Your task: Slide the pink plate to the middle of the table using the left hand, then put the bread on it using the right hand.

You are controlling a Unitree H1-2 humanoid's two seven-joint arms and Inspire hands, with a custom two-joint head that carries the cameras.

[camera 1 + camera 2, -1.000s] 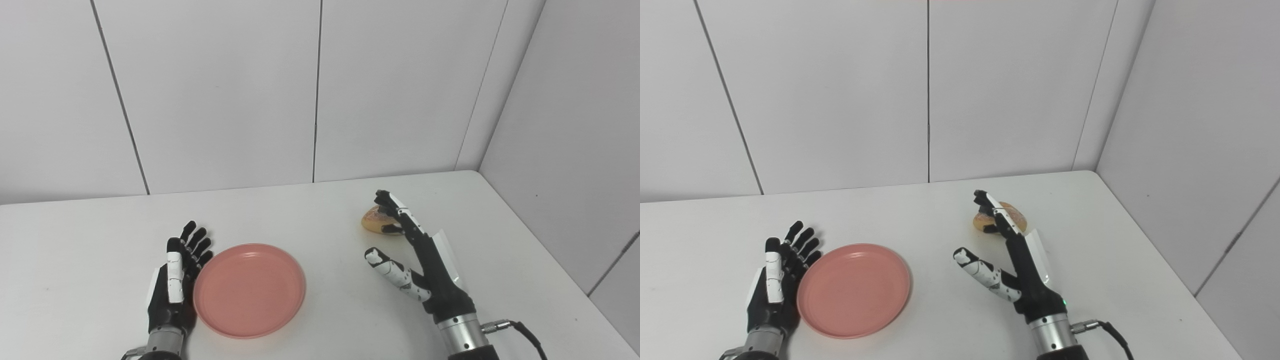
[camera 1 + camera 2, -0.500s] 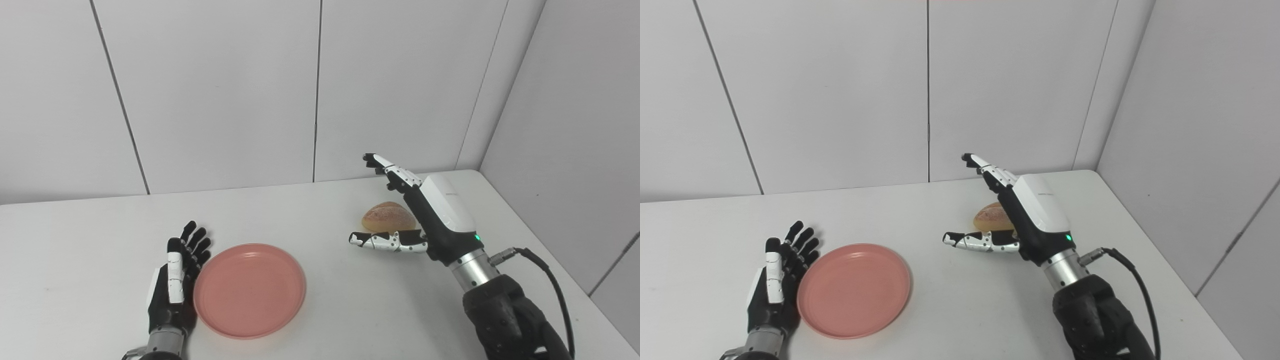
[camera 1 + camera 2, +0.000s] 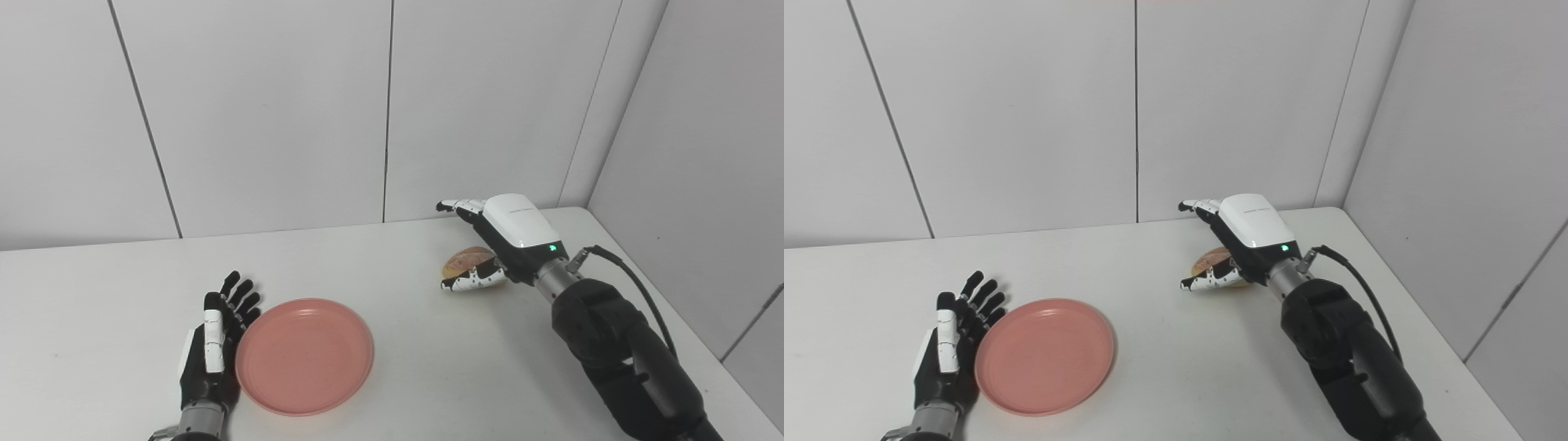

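The pink plate (image 3: pixel 304 355) lies on the white table (image 3: pixel 392 380), left of centre near the front edge. My left hand (image 3: pixel 215 343) stands open on its edge, fingers straight, right against the plate's left rim. The bread (image 3: pixel 467 260), a brown bun, sits on the table at the back right. My right hand (image 3: pixel 499 236) hovers palm-down over it, open, with the fingers reaching past its far side and the thumb by its near side. The hand hides most of the bun, and it is unclear whether they touch.
Grey wall panels stand close behind the table and along its right side, meeting in the corner just past the bread. The table's right edge (image 3: pixel 680 318) runs beside my right forearm.
My right hand rose from beside the bread, turned palm-down and moved forward over it, thumb drawing in near the bun. The left hand, plate and bread have stayed put.
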